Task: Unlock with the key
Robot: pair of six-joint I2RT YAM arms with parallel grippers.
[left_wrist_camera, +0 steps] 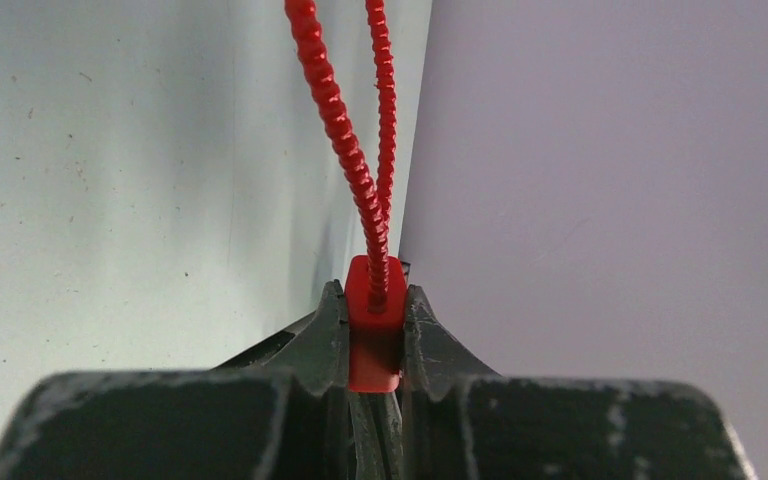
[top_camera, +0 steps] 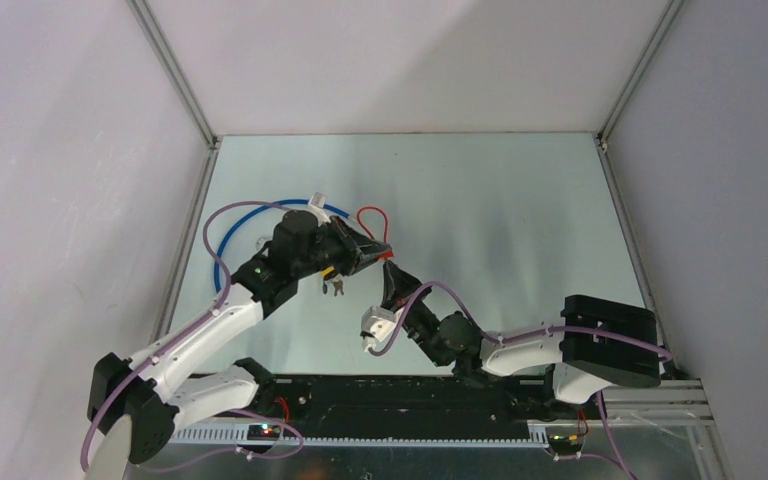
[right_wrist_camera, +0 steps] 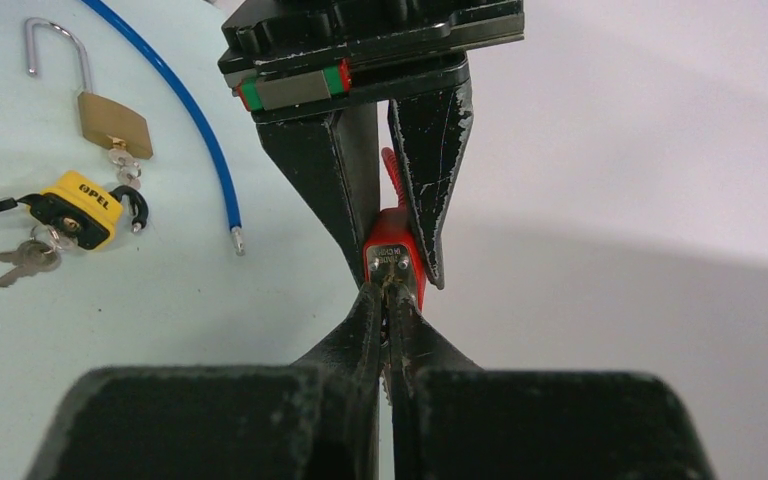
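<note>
A small red lock (left_wrist_camera: pixel 375 320) with a red ribbed cable loop (left_wrist_camera: pixel 335 120) is held in the air above the table, and my left gripper (left_wrist_camera: pixel 375 312) is shut on its body. In the right wrist view the lock's silver bottom face (right_wrist_camera: pixel 390 258) points at my right gripper (right_wrist_camera: pixel 390 288), whose jaws are pressed together on a thin toothed key (right_wrist_camera: pixel 387 386) that meets that face. From above, the left gripper (top_camera: pixel 375 250) and right gripper (top_camera: pixel 392 282) meet tip to tip below the red loop (top_camera: pixel 370 215). How deep the key sits in the lock is hidden.
On the table to the left lie a brass padlock (right_wrist_camera: pixel 115 122) with its shackle up, a yellow padlock (right_wrist_camera: pixel 78 208) with keys (right_wrist_camera: pixel 20 257), and a blue cable (right_wrist_camera: pixel 195 110). Grey walls enclose the table on three sides.
</note>
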